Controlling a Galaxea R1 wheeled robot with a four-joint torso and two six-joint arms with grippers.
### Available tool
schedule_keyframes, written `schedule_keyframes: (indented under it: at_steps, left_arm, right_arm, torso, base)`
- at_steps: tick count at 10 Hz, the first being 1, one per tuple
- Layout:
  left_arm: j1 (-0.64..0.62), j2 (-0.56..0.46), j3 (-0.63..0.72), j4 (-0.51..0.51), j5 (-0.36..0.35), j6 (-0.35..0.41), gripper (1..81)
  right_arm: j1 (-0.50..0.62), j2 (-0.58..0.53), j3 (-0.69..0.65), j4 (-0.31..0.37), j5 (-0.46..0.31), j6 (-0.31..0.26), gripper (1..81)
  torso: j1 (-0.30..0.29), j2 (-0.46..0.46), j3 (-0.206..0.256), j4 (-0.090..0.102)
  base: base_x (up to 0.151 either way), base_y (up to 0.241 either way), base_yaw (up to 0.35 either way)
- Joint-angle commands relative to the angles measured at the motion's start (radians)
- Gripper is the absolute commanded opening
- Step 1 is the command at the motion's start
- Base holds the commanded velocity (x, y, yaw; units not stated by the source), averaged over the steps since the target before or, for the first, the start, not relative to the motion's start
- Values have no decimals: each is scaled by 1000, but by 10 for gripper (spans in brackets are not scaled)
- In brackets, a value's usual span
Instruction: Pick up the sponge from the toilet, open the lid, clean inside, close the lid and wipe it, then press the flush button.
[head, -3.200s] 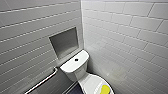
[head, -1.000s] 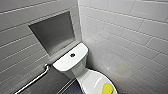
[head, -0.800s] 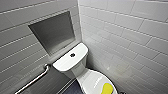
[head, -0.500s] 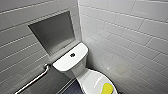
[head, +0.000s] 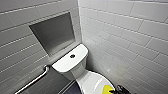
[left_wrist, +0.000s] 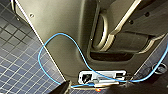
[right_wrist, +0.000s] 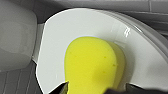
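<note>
At the far left a metal grab rail runs slanting along the tiled wall. Next to it a grey niche is set into the wall, above the toilet. The flush button sits in the middle of the cistern top. The lid is down and covers the bowl.

The sponge lies flat on the front part of the lid, toward its right edge. The right gripper comes in low from the right and reaches over this edge. In the right wrist view its dark fingertips stand wide apart, with the near end of the sponge between them; the sponge does not look squeezed. The long axis of the sponge points straight away from the gripper, roughly across the lid.

The left gripper hangs close to the robot's own body above dark floor tiles; whether it is wide or narrow I cannot tell.
</note>
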Motion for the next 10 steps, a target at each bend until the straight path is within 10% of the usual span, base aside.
schedule_keyframes:
  at_steps: [1, 4, 10]
  left_arm:
    - [33, -3, 0, -5, 87, 2, 811]
    - [33, -2, 0, -5, 86, 2, 811]
    - [34, 0, 2, -5, 86, 5, 811]
  right_arm:
    - [96, -12, 26, 14, -39, 6, 811]
    - [95, 25, 24, 9, -39, 5, 811]
    - [104, 65, 15, 14, -102, 6, 811]
  torso:
    - [0, 0, 0, 0]
    - [7, -10, -73, 0]
    - [8, -10, -58, 0]
  base:
    - [0, 0, 0]
    - [0, 0, 0]
    - [0, 0, 0]
